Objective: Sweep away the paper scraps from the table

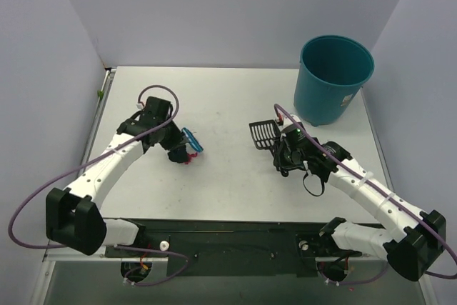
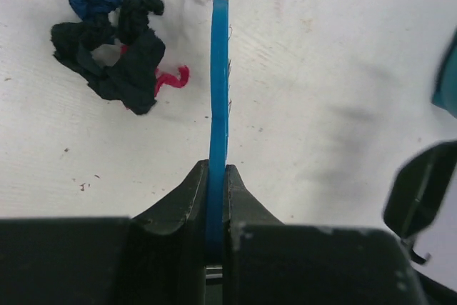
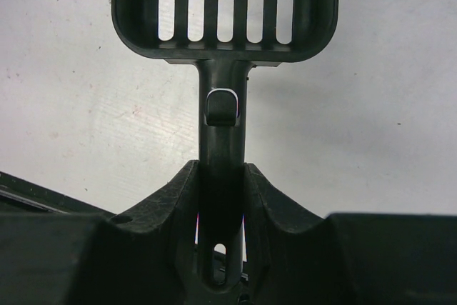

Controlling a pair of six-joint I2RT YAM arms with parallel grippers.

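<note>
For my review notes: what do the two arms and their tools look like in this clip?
The left arm and right arm have white tubular links with black joint housings and black bases. A thin purple cable loops along each. The left tool and right tool have matte black wedge-shaped fingers. No markings are readable.

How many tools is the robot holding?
2: a blue brush in the left pincer, beside the paper scraps; a black scoop in the right pincer, near the teal bin.

Lab: bare walls (image 1: 214, 12), white table (image 1: 228, 105), bolted arms (image 1: 107, 166).
</note>
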